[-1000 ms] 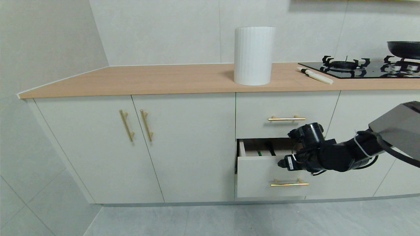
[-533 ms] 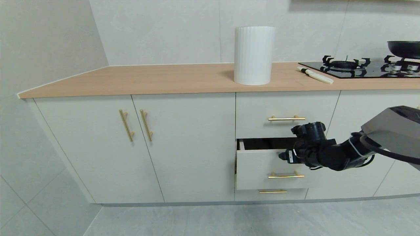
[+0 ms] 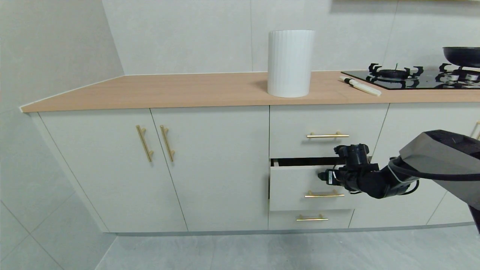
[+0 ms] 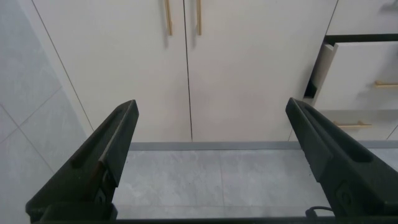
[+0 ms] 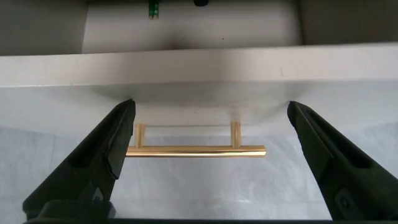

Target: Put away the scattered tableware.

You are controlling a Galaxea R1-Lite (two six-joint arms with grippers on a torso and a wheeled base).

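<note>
The middle drawer [image 3: 300,183] under the wooden counter stands slightly open, a dark gap along its top. My right gripper [image 3: 324,176] is against the drawer's front, just above its gold handle [image 3: 324,194]. In the right wrist view that gripper [image 5: 210,107] is open, its fingers straddling the handle [image 5: 199,150] with nothing between them. A green item [image 5: 152,7] lies inside the drawer. On the counter by the stove lies a white utensil [image 3: 360,86] with a dark tip. My left gripper [image 4: 211,109] hangs open over the floor before the cabinet doors.
A tall white ribbed container [image 3: 290,63] stands on the counter [image 3: 168,90]. A gas hob [image 3: 412,77] with a black pan [image 3: 463,55] is at the right. Shut drawers sit above [image 3: 326,129] and below [image 3: 311,219] the open one. Double doors [image 3: 157,168] are to the left.
The middle drawer has slid inward from well open to a narrow gap, with my right gripper moving forward against its front. The bottom drawer's handle has come into sight.
</note>
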